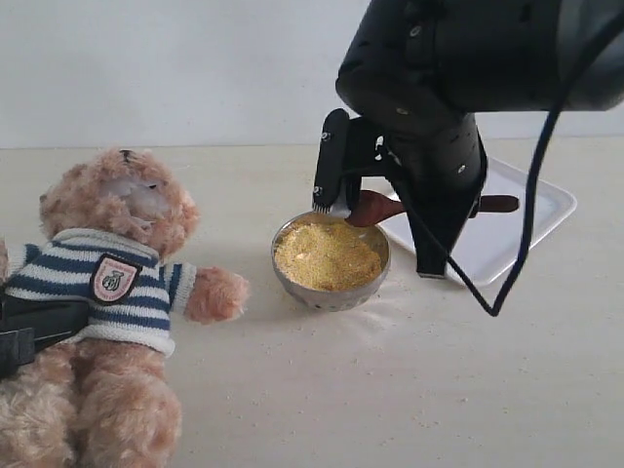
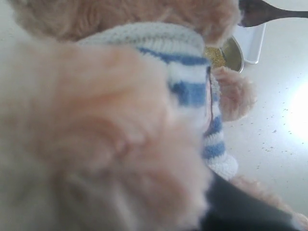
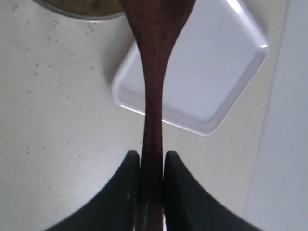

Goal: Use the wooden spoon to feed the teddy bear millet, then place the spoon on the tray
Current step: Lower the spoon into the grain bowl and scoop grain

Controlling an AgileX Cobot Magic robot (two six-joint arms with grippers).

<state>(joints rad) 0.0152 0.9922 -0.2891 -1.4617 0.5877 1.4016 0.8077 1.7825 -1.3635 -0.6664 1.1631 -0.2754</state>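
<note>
The teddy bear [image 1: 117, 283] sits slumped at the left in its striped sweater. My left gripper [image 1: 34, 330] is pressed into its waist, shut on it. In the left wrist view the bear's fur [image 2: 96, 134] hides the jaws, and only one dark finger [image 2: 240, 211] shows. Yellow millet [image 1: 327, 255] fills the steel bowl [image 1: 331, 294] at the centre. My right gripper [image 3: 153, 161] is shut on the handle of the wooden spoon [image 3: 154, 96]. The spoon [image 1: 375, 207] hangs just above the bowl's far right rim. Behind the right arm lies the white tray [image 1: 522, 219], [image 3: 207, 72].
The bulky black right arm [image 1: 439, 88] and its cable [image 1: 531, 214] hang over the bowl and tray. Spilled millet grains [image 1: 390, 331] dot the pale table around the bowl. The left wrist view also catches the bowl [image 2: 226, 53] and the spoon [image 2: 269, 12].
</note>
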